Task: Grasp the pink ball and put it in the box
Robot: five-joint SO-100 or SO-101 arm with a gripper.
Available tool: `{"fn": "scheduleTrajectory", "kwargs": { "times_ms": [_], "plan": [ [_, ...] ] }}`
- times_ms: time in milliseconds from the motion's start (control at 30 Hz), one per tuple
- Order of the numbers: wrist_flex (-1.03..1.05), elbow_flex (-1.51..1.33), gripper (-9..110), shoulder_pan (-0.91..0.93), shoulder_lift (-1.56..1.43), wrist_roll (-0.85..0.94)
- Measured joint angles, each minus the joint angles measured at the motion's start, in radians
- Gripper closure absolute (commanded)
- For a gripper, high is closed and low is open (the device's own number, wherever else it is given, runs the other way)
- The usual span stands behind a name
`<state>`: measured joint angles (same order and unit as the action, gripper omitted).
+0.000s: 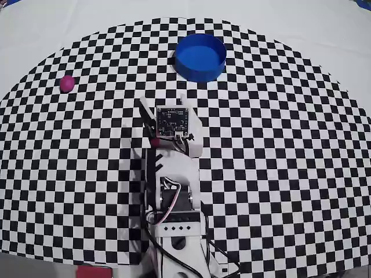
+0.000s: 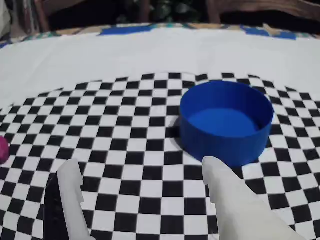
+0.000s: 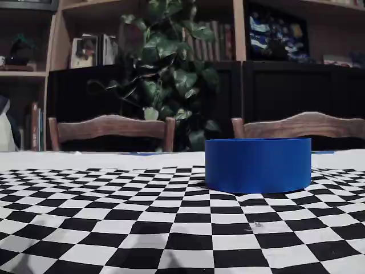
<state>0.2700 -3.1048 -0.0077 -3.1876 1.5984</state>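
- Big black-and-white checkered cloth spread over the table, seen in all three views.
- White robot arm at 6 o'clock in the overhead view, reaching up toward the middle of the cloth.
- Two wooden chairs and a leafy green plant behind the table in the fixed view, with dark shelves at the back.
- Round blue box at 12 o'clock in the overhead view, sitting flat on the cloth, nothing inside; also plain in the wrist view and the fixed view.
- Gripper low in the wrist view, two white fingers spread wide apart, holding nothing, pointing toward the box.
- Small pink ball at 10 o'clock in the overhead view, resting on the cloth, well apart from the box and the gripper; only a sliver at the left edge of the wrist view.
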Motion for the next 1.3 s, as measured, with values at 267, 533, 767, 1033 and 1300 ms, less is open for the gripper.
{"fn": "scheduleTrajectory", "kwargs": {
  "times_ms": [267,533,767,1033,1300],
  "plan": [
    [0.0,0.0,74,-0.028,0.0,0.0],
    [0.0,0.0,74,-0.058,0.0,0.0],
    [0.0,0.0,74,-0.135,0.0,0.0],
    [0.0,0.0,74,-0.227,0.0,0.0],
    [0.0,0.0,74,-0.322,0.0,0.0]
  ]
}}
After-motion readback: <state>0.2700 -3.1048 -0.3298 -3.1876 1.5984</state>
